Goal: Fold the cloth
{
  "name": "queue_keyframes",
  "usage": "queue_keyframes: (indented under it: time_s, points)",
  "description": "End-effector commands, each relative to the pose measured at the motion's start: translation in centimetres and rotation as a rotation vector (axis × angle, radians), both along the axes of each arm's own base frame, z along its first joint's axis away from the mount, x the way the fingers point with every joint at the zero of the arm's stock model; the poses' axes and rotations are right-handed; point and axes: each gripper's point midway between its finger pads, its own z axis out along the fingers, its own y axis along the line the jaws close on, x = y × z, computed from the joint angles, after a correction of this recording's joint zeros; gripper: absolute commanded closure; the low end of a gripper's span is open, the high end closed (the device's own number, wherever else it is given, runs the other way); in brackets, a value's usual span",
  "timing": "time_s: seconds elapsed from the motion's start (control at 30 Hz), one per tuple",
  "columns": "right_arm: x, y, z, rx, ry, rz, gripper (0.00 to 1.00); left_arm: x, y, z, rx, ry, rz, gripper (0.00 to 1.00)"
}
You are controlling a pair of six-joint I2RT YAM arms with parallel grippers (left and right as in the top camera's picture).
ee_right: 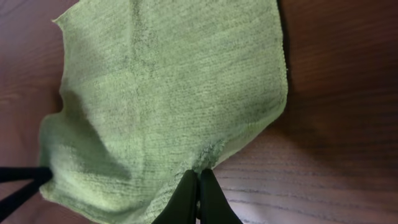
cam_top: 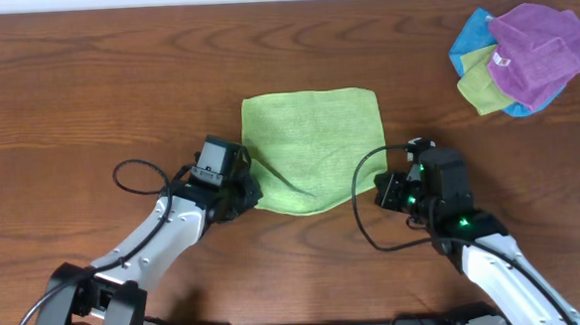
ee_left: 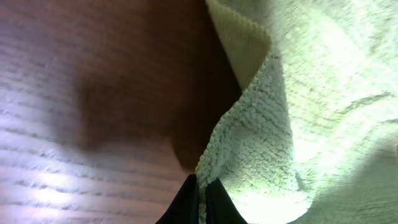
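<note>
Dark brown wooden tabletop fills the overhead view, and the cloth, a lime-green microfibre towel, is spread on it near the middle. It lies mostly flat as a rough square. A diagonal crease runs in from its near-left corner, and its near edge is drawn into a curve.

At the cloth's near-left corner the left gripper is closed, and the fuzzy hem is pinched between its two fingers. In the left wrist view the corner is seen raised off the wood, with the edge curling over and a shadow beneath it. At the cloth's near-right corner the right gripper is also closed. Its fingertips meet on the hem, where a small pucker suggests that a thin bite of fabric is held. The rest of that side is seen lying flat.

The cloth is judged to be light, limp and slightly grippy. It should drape and sag between the two held points rather than keep any shape, and it should drag on the wood instead of sliding freely. The two near corners are the sensible places to hold it, right at the hem and deep enough that the thin edge cannot slip out. If the corners are carried unevenly, the fold is likely to be skewed.

A black cable loops beside the cloth's near-right corner. Well to the far right of the cloth a loose heap is seen, made of a purple cloth, a blue cloth and a second green cloth.
</note>
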Motion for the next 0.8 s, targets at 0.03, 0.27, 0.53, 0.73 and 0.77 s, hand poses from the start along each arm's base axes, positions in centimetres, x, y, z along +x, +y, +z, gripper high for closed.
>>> queue_keyframes:
  time_s: [0.03,0.27,0.53,0.73,0.77]
  points:
    - [1.2,-0.1,0.7,-0.016,-0.039,-0.022,0.99,0.0,0.6,-0.1,0.029,0.011,0.001,0.94]
    - [1.5,-0.4,0.9,-0.028,-0.056,-0.038,0.98,-0.6,0.8,-0.3,0.039,0.042,0.003,0.94]
    - [1.5,-0.4,0.9,-0.029,-0.054,-0.038,0.98,-4.0,2.2,-1.4,0.099,0.185,-0.003,0.44]
    - [1.4,-0.3,0.8,-0.029,-0.052,-0.033,0.98,-5.6,1.7,-1.4,0.063,0.255,-0.020,0.45]
    - [1.5,-0.3,0.8,-0.029,-0.052,-0.033,0.99,-5.6,1.6,-1.4,0.057,0.259,-0.017,0.46]
